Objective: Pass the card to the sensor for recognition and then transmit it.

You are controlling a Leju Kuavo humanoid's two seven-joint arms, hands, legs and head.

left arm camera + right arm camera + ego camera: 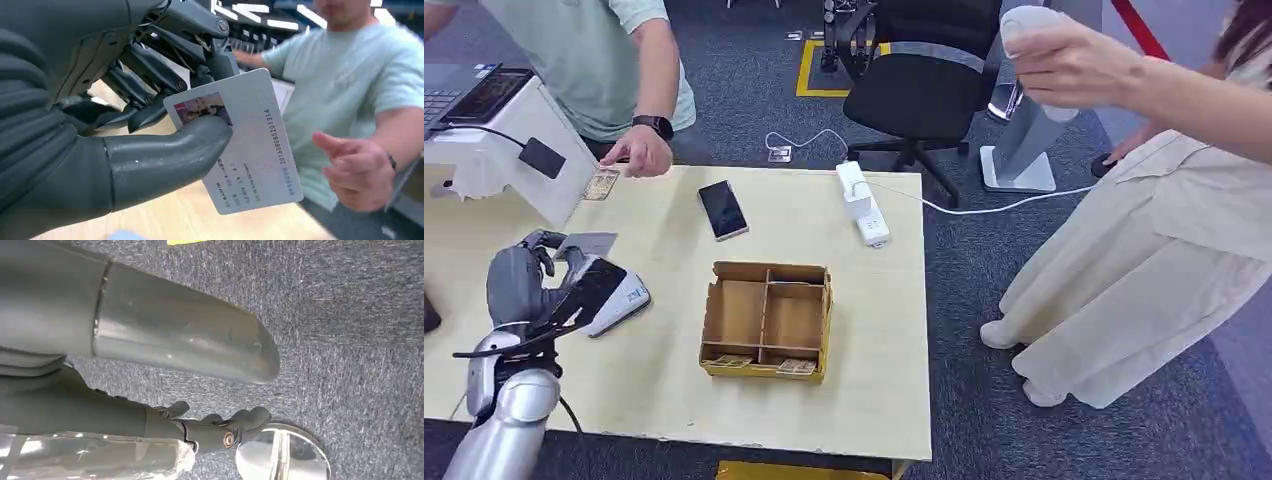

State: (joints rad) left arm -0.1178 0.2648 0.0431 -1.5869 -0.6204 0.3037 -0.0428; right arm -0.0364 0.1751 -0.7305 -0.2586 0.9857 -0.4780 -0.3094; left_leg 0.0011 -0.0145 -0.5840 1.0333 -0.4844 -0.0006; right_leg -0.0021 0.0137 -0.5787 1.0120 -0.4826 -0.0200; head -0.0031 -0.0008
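— Holding anything, the left hand point(107, 150)?

— Yes. In the left wrist view its thick grey thumb presses a white card point(240, 142) against the dark fingers point(150, 82), so the card is pinched and lifted off the desk point(674, 390). The card bears a small colour photo near the thumb, rows of small print and a long number along one edge.

— Where does that sit in the head view?

— The left hand point(529, 290) is above the near left part of the desk, with the card point(589, 242) showing as a pale grey edge just past the fingers. A white and dark card reader point(614, 295) lies on the desk right beside the hand; whether card and reader touch, I cannot tell.

— And the right hand?

— The right hand point(175, 340) hangs over grey carpet point(350, 315). Its thumb sticks out straight and the darker fingers point(240, 422) are stretched out with nothing in them.

— What else is on the desk?

— An open cardboard box point(766, 318) with dividers sits near the middle, with small cards in its front compartments. A black phone point(722, 209) lies flat further back, and a white power strip point(862, 203) near the far right edge. A white device point(504, 140) stands at the far left.

— People?

— One in a pale green shirt stands behind the desk, one hand point(639, 155) resting on its far edge near another small card point(601, 184). Another person in light clothing stands at the right, a hand point(1064, 62) raised around a white object.
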